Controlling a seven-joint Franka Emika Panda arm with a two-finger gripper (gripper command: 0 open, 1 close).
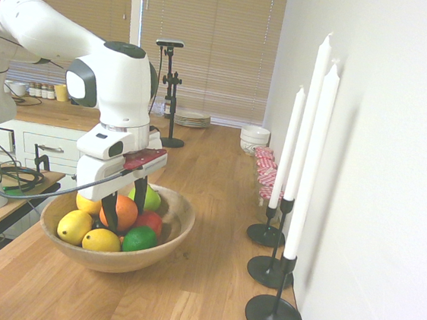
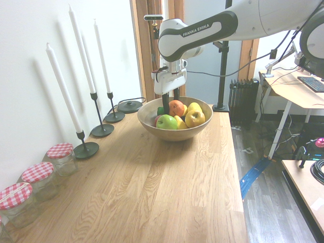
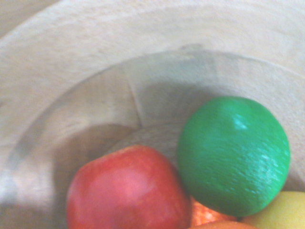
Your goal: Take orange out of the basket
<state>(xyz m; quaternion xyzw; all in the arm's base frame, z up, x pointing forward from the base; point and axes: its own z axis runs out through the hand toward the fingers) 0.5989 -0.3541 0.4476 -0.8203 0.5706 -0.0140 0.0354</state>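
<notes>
The orange (image 1: 127,207) lies on top of the fruit pile in the wooden basket (image 1: 179,219), which stands on the oak counter. My gripper (image 1: 123,216) reaches straight down into the basket. Its two dark fingers (image 1: 109,212) stand on either side of the orange, shut on it. From the other side, the orange (image 2: 176,107) sits in the basket (image 2: 152,121) with the gripper (image 2: 171,103) over it. In the wrist view only a sliver of the orange (image 3: 205,215) shows, between a red apple (image 3: 128,191) and a green lime (image 3: 233,152).
Around the orange lie yellow lemons (image 1: 74,226), a lime (image 1: 139,238), a red apple (image 1: 150,222) and a green apple (image 1: 151,198). Tall white candles in black holders (image 1: 273,315) line the wall. Several red-lidded jars (image 2: 61,157) stand further along it.
</notes>
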